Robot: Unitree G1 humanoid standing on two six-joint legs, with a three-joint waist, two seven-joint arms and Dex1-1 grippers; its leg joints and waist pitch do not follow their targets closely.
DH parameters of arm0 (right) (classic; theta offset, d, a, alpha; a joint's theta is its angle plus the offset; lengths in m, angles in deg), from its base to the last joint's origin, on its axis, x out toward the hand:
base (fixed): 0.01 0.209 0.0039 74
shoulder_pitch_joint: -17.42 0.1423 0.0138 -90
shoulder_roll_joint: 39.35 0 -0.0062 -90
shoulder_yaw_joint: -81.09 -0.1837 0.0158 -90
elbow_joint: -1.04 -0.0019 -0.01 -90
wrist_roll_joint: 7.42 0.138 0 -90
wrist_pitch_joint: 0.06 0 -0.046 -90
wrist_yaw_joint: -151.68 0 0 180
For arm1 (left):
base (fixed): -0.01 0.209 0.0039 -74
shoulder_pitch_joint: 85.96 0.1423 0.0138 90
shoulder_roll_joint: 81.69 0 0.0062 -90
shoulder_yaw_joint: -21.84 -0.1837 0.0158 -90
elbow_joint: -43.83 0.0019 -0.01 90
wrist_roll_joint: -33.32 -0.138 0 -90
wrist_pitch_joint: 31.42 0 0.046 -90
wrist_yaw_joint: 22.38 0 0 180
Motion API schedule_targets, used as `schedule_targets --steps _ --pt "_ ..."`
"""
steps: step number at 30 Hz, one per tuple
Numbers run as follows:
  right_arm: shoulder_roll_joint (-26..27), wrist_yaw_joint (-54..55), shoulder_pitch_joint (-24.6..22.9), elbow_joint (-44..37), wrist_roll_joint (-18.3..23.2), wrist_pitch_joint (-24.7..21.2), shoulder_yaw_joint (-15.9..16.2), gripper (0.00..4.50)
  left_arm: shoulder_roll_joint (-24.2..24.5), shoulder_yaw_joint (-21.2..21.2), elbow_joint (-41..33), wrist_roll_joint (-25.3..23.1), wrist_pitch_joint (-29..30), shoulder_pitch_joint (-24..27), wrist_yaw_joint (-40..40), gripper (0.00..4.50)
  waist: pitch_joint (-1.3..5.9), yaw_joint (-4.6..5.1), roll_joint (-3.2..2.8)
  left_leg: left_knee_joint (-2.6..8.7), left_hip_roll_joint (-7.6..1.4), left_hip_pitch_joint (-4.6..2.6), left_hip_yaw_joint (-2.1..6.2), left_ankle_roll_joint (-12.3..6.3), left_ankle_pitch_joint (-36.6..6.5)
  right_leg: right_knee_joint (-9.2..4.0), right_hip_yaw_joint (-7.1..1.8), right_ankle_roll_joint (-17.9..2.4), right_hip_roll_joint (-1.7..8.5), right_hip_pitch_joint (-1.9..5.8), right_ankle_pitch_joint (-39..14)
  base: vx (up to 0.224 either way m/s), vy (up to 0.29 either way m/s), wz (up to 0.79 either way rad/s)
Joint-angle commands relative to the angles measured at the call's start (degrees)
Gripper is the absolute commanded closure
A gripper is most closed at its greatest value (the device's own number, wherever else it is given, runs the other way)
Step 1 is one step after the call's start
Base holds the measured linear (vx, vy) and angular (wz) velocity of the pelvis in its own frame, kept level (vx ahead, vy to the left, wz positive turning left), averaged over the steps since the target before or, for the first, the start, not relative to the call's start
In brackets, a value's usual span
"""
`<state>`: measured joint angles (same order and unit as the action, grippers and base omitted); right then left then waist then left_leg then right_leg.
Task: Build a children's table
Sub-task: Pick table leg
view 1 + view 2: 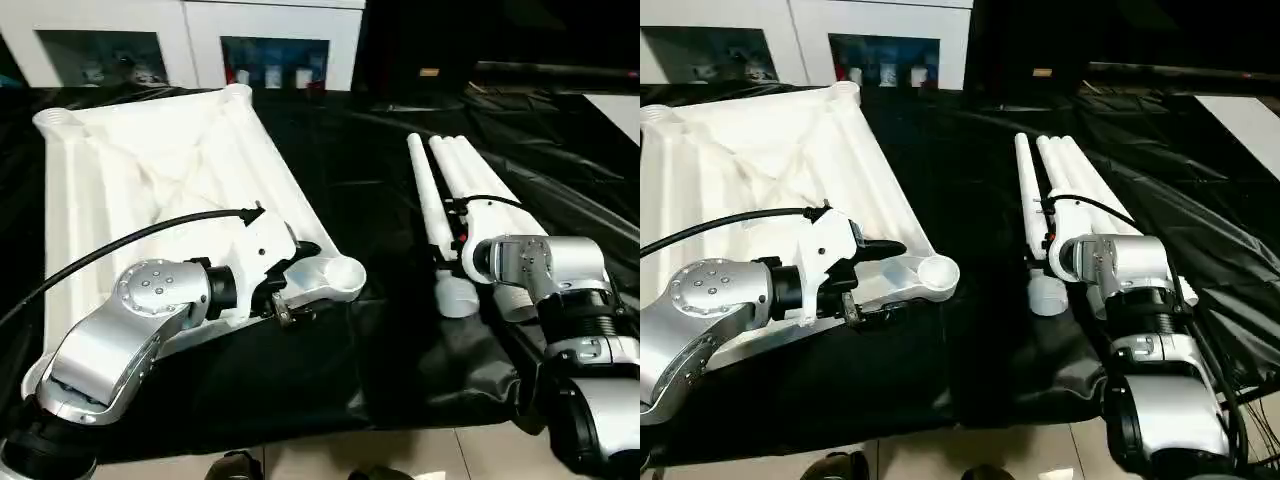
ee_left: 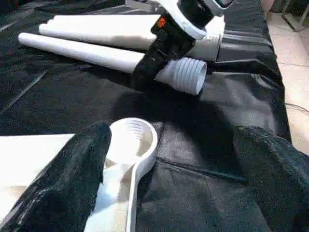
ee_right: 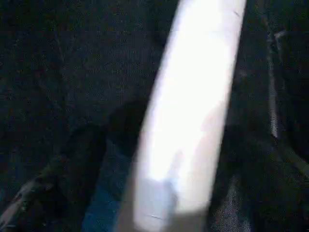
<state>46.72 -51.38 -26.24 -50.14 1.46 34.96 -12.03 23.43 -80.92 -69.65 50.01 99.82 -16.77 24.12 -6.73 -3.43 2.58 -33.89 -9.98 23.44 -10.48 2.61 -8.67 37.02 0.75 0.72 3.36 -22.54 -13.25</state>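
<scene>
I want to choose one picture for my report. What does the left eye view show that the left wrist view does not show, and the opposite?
The left eye view alone shows the whole table top lying ribbed side up, the cabinet behind it, and both silver arms.

The left wrist view alone shows the ridged open end of the nearest leg and the left gripper with fingers spread wide beside a corner socket.

Both show that socket, the legs on the black cloth, and the right gripper over the legs.

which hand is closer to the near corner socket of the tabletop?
Left. The left hand sits right at the corner socket, one finger beside its rim. The right hand is off across the black cloth, over the legs.
</scene>
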Motion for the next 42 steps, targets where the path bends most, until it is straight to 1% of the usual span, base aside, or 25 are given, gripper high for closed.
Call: schedule_targets --steps 1,2,5,8,15,16,18,19,20,21,22,27,28,29,30,31,32,33,35,37,38,39,40,41,42 --pt "-0.98 -0.70 0.77 1.34 -0.84 0.81 0.67 0.57 -0.01 -0.26 -1.26 0.90 0.75 -0.24 -0.16 0.00 4.05 -0.09 0.20 3.56 -2.56 -2.13 0.35 1.98 -6.96 -4.25 -2.00 -13.21 3.71 1.85 -3.58 0.000 0.000 0.00" --pt "-1.02 -0.85 0.82 1.53 -0.93 0.80 0.77 0.82 -0.01 -0.32 -1.28 0.99 0.92 -0.30 -0.16 0.00 4.07 -0.14 0.22 3.58 -2.53 -2.00 0.35 1.86 -6.36 -4.12 -1.97 -13.03 3.63 1.92 -2.66 0.000 0.000 0.00" --pt "-1.09 -1.29 1.05 2.72 -1.08 1.23 0.94 0.91 -0.14 -0.52 -1.41 1.02 1.51 -0.45 -0.41 0.00 4.26 -0.11 0.28 3.46 -2.51 -1.93 0.33 1.26 -4.98 -3.89 -1.95 -13.03 3.60 2.02 -0.49 0.000 0.000 0.00" --pt "-1.69 -2.31 1.10 3.81 -1.01 1.69 1.69 1.30 -0.99 -0.80 -1.19 0.85 1.80 -0.61 -1.42 0.00 4.36 -0.13 0.39 3.34 -2.48 -1.82 0.21 0.54 -4.16 -3.82 -1.93 -13.51 3.52 2.13 1.39 0.000 0.000 0.00" --pt "-2.49 -3.31 1.70 5.36 -1.37 2.21 1.45 1.84 -2.11 -1.66 -0.59 0.67 1.78 -1.47 -2.00 0.00 4.23 -0.11 0.70 3.33 -2.66 -1.93 -0.02 0.39 -5.29 -4.12 -2.01 -13.39 3.60 1.93 -1.48 0.000 0.000 0.00" --pt "-2.74 -3.40 1.85 5.56 -1.50 2.09 1.68 2.07 -2.53 -2.09 0.09 0.34 1.15 -1.88 -2.10 0.00 4.19 -0.01 0.84 3.32 -2.69 -1.96 -0.12 0.46 -5.10 -4.13 -2.02 -13.25 3.51 1.86 -1.52 0.000 0.000 0.00" --pt "-3.09 -3.68 2.13 5.70 -1.50 1.80 1.90 2.15 -2.67 -2.83 0.76 -0.18 0.37 -2.48 -1.86 0.00 4.20 -0.03 0.78 3.32 -2.74 -2.05 -0.21 0.66 -5.23 -4.14 -2.03 -13.03 3.49 1.77 -1.59 0.000 0.000 0.00" --pt "-3.13 -3.73 2.26 5.84 -1.55 1.74 1.98 2.20 -2.73 -3.30 1.43 -0.36 0.03 -2.91 -1.44 0.00 4.00 0.05 0.39 3.34 -2.70 -2.07 -0.23 1.01 -5.50 -4.15 -2.06 -12.87 3.37 1.61 -1.45 0.000 0.000 0.00" --pt "-3.10 -3.70 2.26 5.86 -1.56 1.75 1.98 2.27 -2.73 -3.34 1.55 -0.41 -0.06 -2.94 -1.40 0.00 4.01 0.04 0.40 3.34 -2.68 -2.05 -0.21 1.13 -5.45 -4.12 -2.07 -12.79 3.35 1.67 -1.10 0.000 0.000 0.00" --pt "-2.65 -3.54 2.02 6.12 -1.64 1.97 2.07 2.27 -2.68 -3.40 2.57 -0.72 0.26 -3.13 -1.75 0.00 3.95 0.02 0.02 3.38 -2.66 -1.97 -0.14 1.40 -5.52 -4.02 -2.09 -12.80 3.36 1.68 -0.32 0.000 0.000 0.00" --pt "-2.59 -3.57 1.97 6.23 -1.69 2.05 2.12 2.46 -2.69 -3.46 2.84 -0.87 0.56 -3.32 -2.00 0.00 3.99 0.09 0.13 3.37 -2.63 -2.02 -0.17 1.54 -5.82 -4.04 -2.09 -12.81 3.29 1.70 0.08 0.000 0.000 0.00" --pt "-1.99 -2.58 0.31 4.96 -0.30 1.86 -0.10 2.65 -3.32 -3.11 3.72 -4.26 -0.71 -3.29 -6.09 0.00 4.23 -0.10 0.09 3.42 -2.83 -2.10 -0.06 1.79 -6.45 -4.03 -2.01 -13.41 3.45 1.93 0.74 0.000 0.000 0.00" --pt "-1.55 -2.27 -1.35 3.08 0.54 1.82 -1.12 2.65 -5.10 -1.50 4.19 -4.21 -2.13 -2.40 -8.57 0.00 4.81 -0.17 0.40 3.30 -2.86 -2.15 -0.10 1.74 -6.09 -3.89 -1.98 -13.67 3.46 2.31 1.34 0.000 0.000 0.00" --pt "-1.17 -1.92 -1.97 2.02 1.46 2.09 -2.44 2.65 -5.76 -0.94 4.26 -3.94 -3.26 -1.82 -9.06 0.00 4.70 -0.28 0.32 3.31 -2.88 -2.10 -0.11 1.65 -5.76 -3.92 -2.00 -13.69 3.54 2.27 1.83 0.000 0.000 0.00" --pt "-1.09 -1.84 -2.08 1.82 1.64 2.16 -2.72 2.66 -5.87 -0.85 4.27 -3.90 -3.50 -1.71 -9.13 0.00 4.97 -0.49 0.39 3.26 -2.92 -2.06 -0.09 1.47 -5.31 -3.84 -1.99 -13.88 3.65 2.43 2.69 0.000 0.000 0.00" --pt "-0.51 -1.68 -3.16 -0.43 3.13 2.18 -4.55 2.66 -7.31 0.34 5.00 -4.12 -4.28 -1.33 -11.28 0.00 5.26 -0.60 0.04 3.22 -2.90 -2.14 -0.04 1.37 -5.08 -3.73 -1.88 -14.03 3.58 2.38 3.31 0.000 0.000 0.00" --pt "-0.01 -1.73 -4.18 -2.48 4.11 2.51 -5.69 2.66 -8.99 1.83 6.05 -4.21 -3.59 -1.37 -13.72 0.00 5.31 -0.56 0.08 3.25 -2.91 -2.12 -0.08 1.43 -5.32 -3.76 -1.87 -13.91 3.49 2.43 3.62 0.000 0.000 0.00" --pt "0.49 -1.62 -4.98 -4.18 4.83 3.31 -6.59 2.66 -10.23 3.12 7.06 -4.17 -2.80 -1.67 -15.63 0.00 5.71 -0.56 -0.22 3.13 -2.97 -2.22 -0.07 1.69 -5.32 -3.67 -1.86 -14.07 3.49 2.57 5.17 0.000 0.000 0.00" --pt "1.38 -1.87 -6.76 -8.31 6.50 4.52 -8.15 2.66 -12.43 5.19 9.83 -4.74 -3.53 -3.07 -19.11 0.00 5.81 -0.67 -0.05 3.16 -2.82 -2.14 -0.02 1.47 -6.23 -3.78 -1.85 -14.09 3.54 2.67 4.71 0.000 0.000 0.00" --pt "2.26 -2.63 -10.23 -16.08 7.12 9.75 -8.11 2.66 -15.17 7.68 13.06 -3.17 -2.00 -6.15 -21.22 0.00 5.47 -0.93 0.31 3.24 -2.88 -2.20 -0.03 1.16 -7.17 -4.17 -1.94 -13.46 3.81 2.39 1.75 0.000 0.000 0.00" --pt "2.54 -3.01 -11.70 -19.27 7.08 12.18 -7.75 2.66 -16.19 8.63 14.05 -2.32 -1.11 -7.31 -21.81 0.00 5.46 -1.22 0.24 3.22 -2.96 -2.27 -0.04 1.21 -6.96 -4.22 -2.00 -12.94 3.88 2.34 1.20 0.000 0.000 0.00" --pt "3.12 -4.90 -14.65 -25.21 8.73 13.70 -8.10 2.66 -19.28 11.99 15.19 2.04 2.30 -9.08 -22.61 0.00 6.50 -1.77 0.10 2.91 -3.09 -2.57 -0.02 1.08 -5.71 -3.85 -1.88 -13.72 4.11 2.75 3.30 0.000 0.000 0.00" --pt "3.62 -6.96 -16.77 -29.80 11.45 12.50 -9.23 2.66 -22.47 15.54 16.47 6.60 5.27 -10.94 -23.72 0.00 6.36 -1.70 0.60 2.87 -2.98 -2.37 -0.20 0.61 -5.18 -3.70 -1.94 -14.18 3.80 2.78 4.62 0.000 0.000 0.00" --pt "4.06 -9.19 -18.60 -33.82 14.83 10.62 -10.80 2.66 -25.58 18.76 17.90 11.00 7.77 -12.89 -25.12 0.00 5.87 -1.85 1.10 3.01 -2.92 -2.15 -0.16 -0.20 -5.07 -3.86 -1.88 -14.54 3.82 2.68 5.02 0.000 0.000 0.00" --pt "4.62 -11.87 -20.90 -38.08 18.35 10.10 -12.27 2.67 -28.79 22.09 19.67 15.64 10.26 -14.99 -27.06 0.00 6.06 -2.26 0.90 2.77 -2.95 -2.16 -0.21 -1.24 -5.25 -3.65 -1.89 -15.88 4.08 2.81 5.54 0.000 0.000 0.00"
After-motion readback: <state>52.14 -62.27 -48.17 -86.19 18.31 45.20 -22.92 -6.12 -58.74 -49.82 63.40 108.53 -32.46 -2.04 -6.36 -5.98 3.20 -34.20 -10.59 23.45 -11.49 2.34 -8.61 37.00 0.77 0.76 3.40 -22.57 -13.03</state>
